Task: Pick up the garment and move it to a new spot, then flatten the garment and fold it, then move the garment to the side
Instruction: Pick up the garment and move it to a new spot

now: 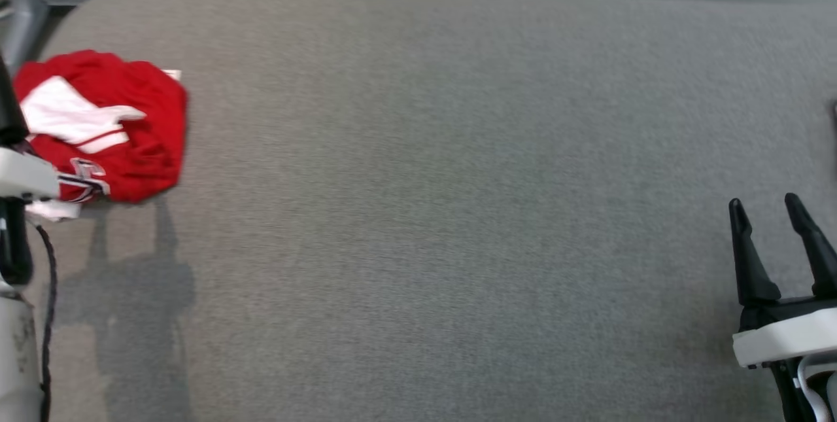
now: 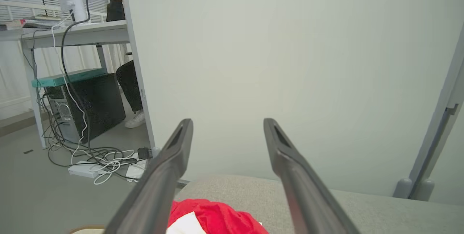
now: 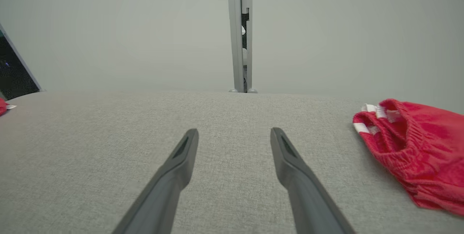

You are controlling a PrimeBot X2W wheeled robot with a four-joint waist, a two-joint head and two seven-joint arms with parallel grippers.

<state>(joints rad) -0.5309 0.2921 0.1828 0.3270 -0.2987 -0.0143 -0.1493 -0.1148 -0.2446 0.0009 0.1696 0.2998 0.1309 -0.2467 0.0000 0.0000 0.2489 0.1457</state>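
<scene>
Right claw [image 1: 764, 206] is nearest, at the lower right of the head view: fingers spread, nothing between them, bare grey bench [image 1: 425, 180] under it. The right wrist view agrees: claw [image 3: 235, 134] released, only bench fabric between the fingers. The left arm's pale housing [image 1: 23, 176] sits at the left edge of the head view, overlapping the near-left edge of the garment [image 1: 111, 127]. Left claw [image 2: 228, 123] is also released and holds nothing; its fingers are above the garment [image 2: 214, 217] with a gap, no contact visible. The garment is red with white panels, bunched in a loose heap at the far-left end of the bench, white tag poking out at its far edge, well apart from the right claw. The arm's shadow [image 1: 131, 291] falls on the bench just in front of it. The right wrist view shows a second red cloth [image 3: 417, 154] lying on the bench off to that claw's right, with a ribbed band and white stripes, not touching the fingers. Beyond the bench: a plain pale wall and a grey post [image 3: 239, 34]. Left of the wall in the left wrist view: a desk [image 2: 76, 34], a computer tower [image 2: 90, 103], cables [image 2: 98, 161] on the floor, and a person's foot [image 2: 136, 119] in a white shoe.
</scene>
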